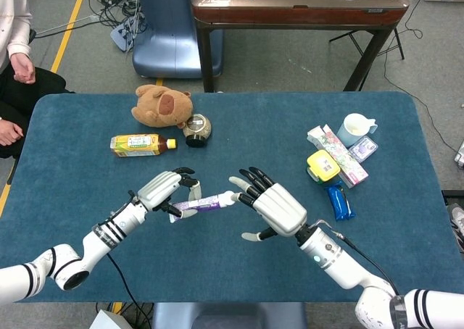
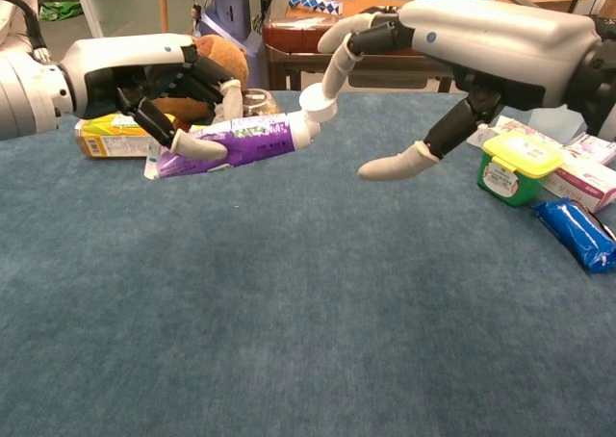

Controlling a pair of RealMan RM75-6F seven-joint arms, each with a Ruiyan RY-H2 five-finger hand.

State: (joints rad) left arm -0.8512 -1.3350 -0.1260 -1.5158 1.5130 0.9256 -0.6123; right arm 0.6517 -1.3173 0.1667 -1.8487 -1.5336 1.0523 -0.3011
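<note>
My left hand [image 1: 161, 188] [image 2: 144, 71] grips a purple and white tube [image 1: 201, 203] [image 2: 236, 141] near its flat end and holds it above the blue table [image 1: 239, 133], cap pointing right. The white cap [image 2: 317, 103] sits at the tube's right tip. My right hand [image 1: 272, 207] [image 2: 481, 42] hovers just right of the tube with fingers spread and holds nothing. One of its fingertips [image 2: 334, 71] reaches the cap; whether they touch is unclear.
A plush bear [image 1: 163, 105], a round jar [image 1: 196, 128] and a yellow drink bottle [image 1: 142, 144] lie at the back left. A white mug [image 1: 356, 128], boxes [image 1: 337, 155], a yellow-lidded green tub [image 1: 322, 167] and a blue packet [image 1: 338, 201] cluster on the right. A person [image 1: 11, 61] sits at the far left.
</note>
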